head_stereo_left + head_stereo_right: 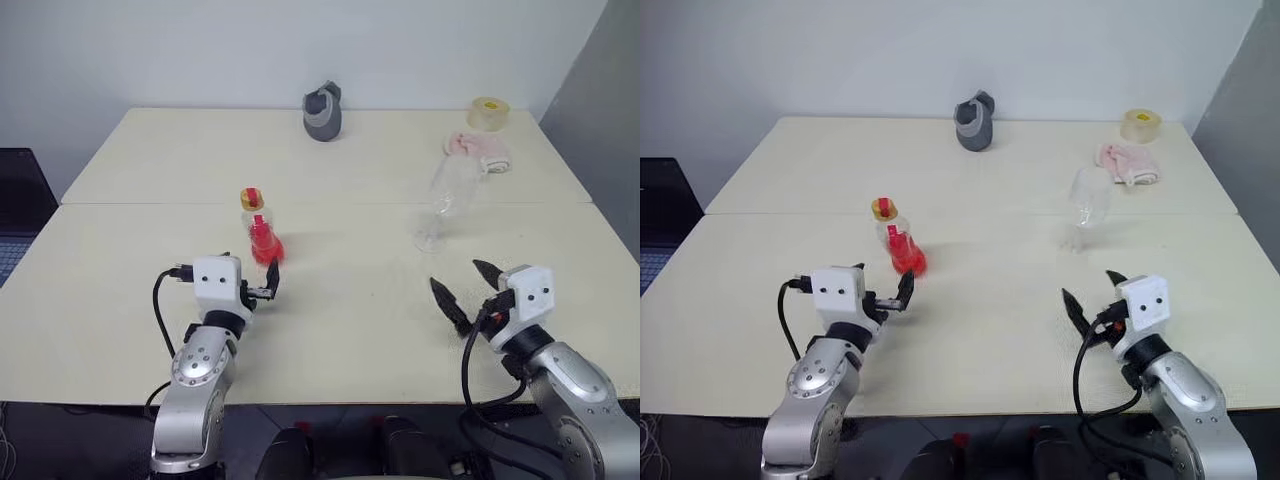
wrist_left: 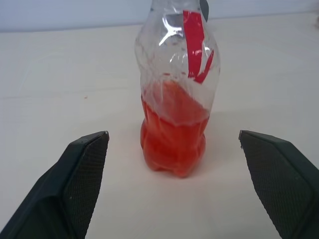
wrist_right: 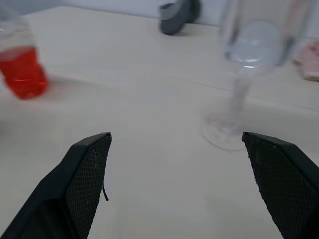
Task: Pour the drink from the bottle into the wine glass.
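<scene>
The bottle (image 1: 261, 232) stands upright on the cream table (image 1: 350, 320), left of centre, with a yellow cap (image 1: 252, 198). The red drink (image 2: 173, 142) fills its lower half. My left gripper (image 1: 263, 284) is open just in front of the bottle, which sits centred a little beyond the fingertips (image 2: 94, 149), untouched. The clear wine glass (image 1: 446, 198) stands upright to the right, with its foot (image 3: 224, 132) on the table. My right gripper (image 1: 457, 275) is open and empty, short of the glass and angled towards the table's middle.
At the back of the table are a grey object (image 1: 323, 112), a tape roll (image 1: 488, 112) and a pink cloth (image 1: 482, 150). A seam (image 1: 330, 204) runs across between the two tabletops. A dark laptop (image 1: 18, 215) sits off the left edge.
</scene>
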Controlling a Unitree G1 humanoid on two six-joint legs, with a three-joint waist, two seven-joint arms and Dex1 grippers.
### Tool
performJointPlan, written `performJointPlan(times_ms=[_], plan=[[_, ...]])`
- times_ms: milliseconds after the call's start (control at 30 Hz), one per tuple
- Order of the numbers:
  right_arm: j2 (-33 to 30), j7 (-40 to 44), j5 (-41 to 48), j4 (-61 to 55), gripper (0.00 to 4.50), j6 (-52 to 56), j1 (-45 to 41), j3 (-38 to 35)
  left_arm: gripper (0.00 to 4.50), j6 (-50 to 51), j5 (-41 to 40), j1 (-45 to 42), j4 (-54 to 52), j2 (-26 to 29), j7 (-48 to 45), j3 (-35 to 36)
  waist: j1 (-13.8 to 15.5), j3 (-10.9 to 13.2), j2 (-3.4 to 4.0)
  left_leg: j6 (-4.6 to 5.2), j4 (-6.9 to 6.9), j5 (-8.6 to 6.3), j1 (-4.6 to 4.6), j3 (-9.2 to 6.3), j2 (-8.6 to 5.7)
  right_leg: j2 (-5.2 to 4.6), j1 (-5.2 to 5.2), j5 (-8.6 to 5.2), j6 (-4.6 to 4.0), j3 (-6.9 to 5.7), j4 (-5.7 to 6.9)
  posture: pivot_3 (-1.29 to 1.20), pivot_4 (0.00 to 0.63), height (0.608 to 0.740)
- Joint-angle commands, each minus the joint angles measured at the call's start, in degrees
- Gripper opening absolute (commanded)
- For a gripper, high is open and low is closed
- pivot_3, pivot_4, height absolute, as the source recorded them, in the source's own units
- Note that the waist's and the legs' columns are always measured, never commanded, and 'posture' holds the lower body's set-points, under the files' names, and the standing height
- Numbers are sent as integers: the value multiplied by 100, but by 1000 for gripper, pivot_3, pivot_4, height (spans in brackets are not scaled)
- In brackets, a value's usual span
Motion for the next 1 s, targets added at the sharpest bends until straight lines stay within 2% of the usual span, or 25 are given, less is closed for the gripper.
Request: performJointPlan(times_ms=[33,167,300,533,1000], plan=[[-406,906,559,12,4500,-340,-195,-1,4488,-294,-111,-254,317,44,-180,32,0,1,-2,0,0,0,0,1,-2,0,0,0,0,0,0,0,150,740],[-1132,1771,1170,-30,4500,-264,-564,-144,4488,-548,-66,-495,726,51,-243,20,-2,9,-10,1,2,0,0,2,-3,1,4,1,-1,-4,-1,0,150,740],[-1570,2298,1218,189,4500,-545,-538,-94,4488,-798,-14,-665,1031,51,-266,11,13,13,-17,1,2,-1,0,-6,-3,2,10,1,-1,-18,-3,0,150,740],[-1575,2301,1075,370,4500,-706,-694,72,4488,-1216,58,-842,1512,60,-329,-33,22,14,-18,1,4,0,4,-9,0,-1,16,1,-1,-19,-2,0,150,740],[-1737,2097,1153,226,4500,-543,-640,-74,4488,-2816,276,-2228,3868,-74,-165,-13,42,14,-19,0,7,0,4,-14,-2,-7,20,1,-1,-25,-2,0,150,740]])
